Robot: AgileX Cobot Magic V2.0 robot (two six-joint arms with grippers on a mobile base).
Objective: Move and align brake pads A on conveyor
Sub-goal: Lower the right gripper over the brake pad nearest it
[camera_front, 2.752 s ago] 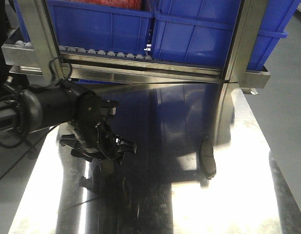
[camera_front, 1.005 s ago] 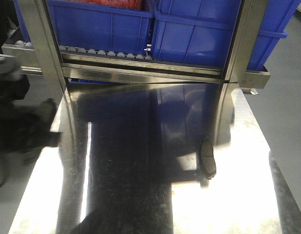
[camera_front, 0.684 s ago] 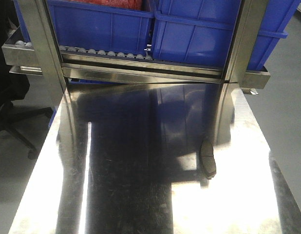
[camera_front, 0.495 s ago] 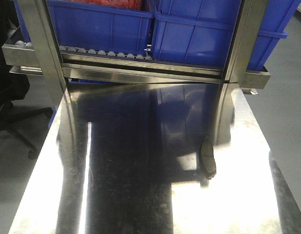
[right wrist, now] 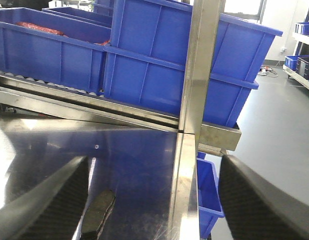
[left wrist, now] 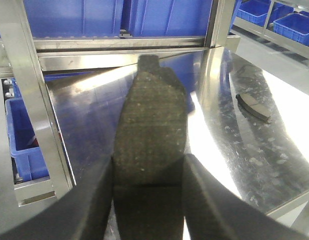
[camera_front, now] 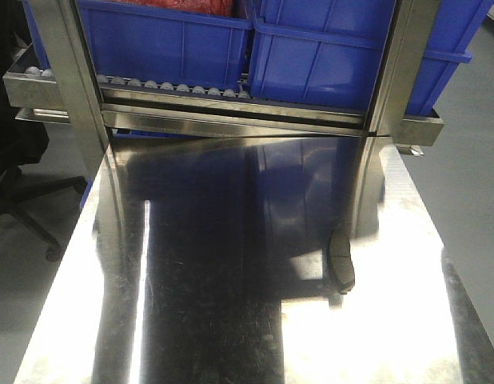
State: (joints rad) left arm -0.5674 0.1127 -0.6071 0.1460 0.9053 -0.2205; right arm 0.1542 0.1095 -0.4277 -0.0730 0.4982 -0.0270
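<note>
My left gripper (left wrist: 148,172) is shut on a brake pad (left wrist: 149,125), a dark grey rough oblong standing up between the two black fingers (left wrist: 89,210), held out beyond the steel tabletop's left side. A second brake pad (camera_front: 340,262) lies flat on the steel tabletop (camera_front: 215,304) towards its right side; that lying brake pad (left wrist: 253,106) also shows in the left wrist view. My right gripper (right wrist: 152,200) is open, its ribbed pads (right wrist: 49,205) wide apart, and the lying brake pad (right wrist: 98,212) sits just inside the left pad, below it. The conveyor is out of view. Neither arm shows in the front view.
Blue bins (camera_front: 327,56) sit on a roller rack (camera_front: 175,84) behind the table, framed by steel posts (camera_front: 395,72). Another blue bin (left wrist: 24,135) sits low at the table's left, and one (right wrist: 208,195) beyond its right edge. A chair base (camera_front: 31,216) stands on the floor at the left.
The left arm, over the table's left part earlier, has swung out of the front view to the left. The pad lying on the table has not moved.
</note>
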